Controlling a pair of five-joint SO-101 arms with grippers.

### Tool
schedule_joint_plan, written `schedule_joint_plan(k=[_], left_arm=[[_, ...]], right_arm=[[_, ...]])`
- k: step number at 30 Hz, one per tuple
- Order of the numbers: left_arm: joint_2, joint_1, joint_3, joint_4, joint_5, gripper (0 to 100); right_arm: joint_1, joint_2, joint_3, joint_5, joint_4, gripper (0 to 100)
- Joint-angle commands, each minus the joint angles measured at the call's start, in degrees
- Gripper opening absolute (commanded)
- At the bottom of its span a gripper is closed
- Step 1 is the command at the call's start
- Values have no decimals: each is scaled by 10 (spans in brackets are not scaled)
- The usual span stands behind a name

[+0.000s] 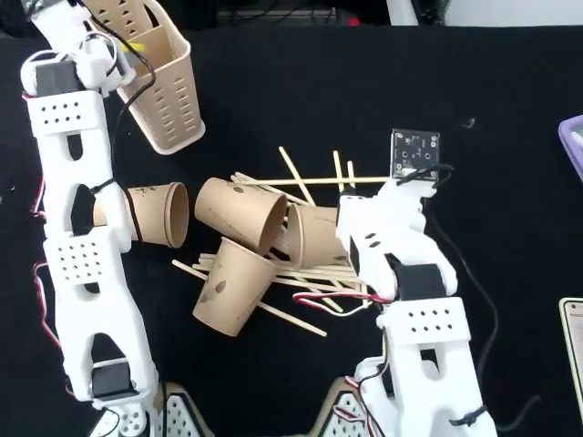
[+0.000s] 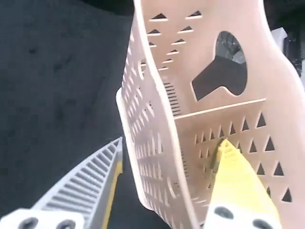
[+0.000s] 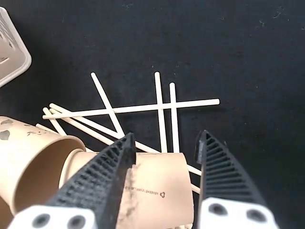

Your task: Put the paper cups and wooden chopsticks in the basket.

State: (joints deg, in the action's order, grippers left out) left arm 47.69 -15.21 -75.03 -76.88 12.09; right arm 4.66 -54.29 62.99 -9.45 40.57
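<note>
Pickup step judged in hand: right tool (image 3: 167,135) released astride a paper cup (image 3: 162,183), left tool (image 2: 171,142) open around basket (image 2: 238,124) wall; next needs clenching, lifting.

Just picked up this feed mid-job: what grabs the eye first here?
The pale basket stands at far left in the high view, with the left gripper open around one wall. In the middle, four paper cups lie toppled over scattered wooden chopsticks. The open right gripper straddles one of them.
</note>
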Motion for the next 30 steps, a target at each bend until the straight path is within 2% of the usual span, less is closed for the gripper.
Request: schedule_joint_plan(k=[1,3,5,6,8,11,13,17,22,26,30], left_arm=[[-38,-2,0,-15,1,280],[-38,8,0,-24,1,184],[-39,18,0,-32,2,45],[-39,28,0,-35,1,16],[-39,44,0,-45,1,56],[-39,72,0,-59,-1,33],[-40,92,-13,-70,-32,27],[-33,132,-86,-129,-123,29],[-33,168,-144,-206,-222,29],[-32,183,-145,-235,-259,29],[-33,200,-145,-239,-265,29]], right_arm=[[9,1,-4,-2,-12,208],[9,1,-5,-3,-12,208],[6,1,-5,-4,-12,208],[5,1,-5,-4,-12,204],[5,1,-6,-4,-12,168],[5,1,-6,-4,-12,96],[5,1,-7,-1,-12,71],[-2,1,-20,0,-10,80],[-43,1,-44,-4,-11,100],[-70,1,-99,-4,-11,162],[-58,7,-182,-1,-12,205]])
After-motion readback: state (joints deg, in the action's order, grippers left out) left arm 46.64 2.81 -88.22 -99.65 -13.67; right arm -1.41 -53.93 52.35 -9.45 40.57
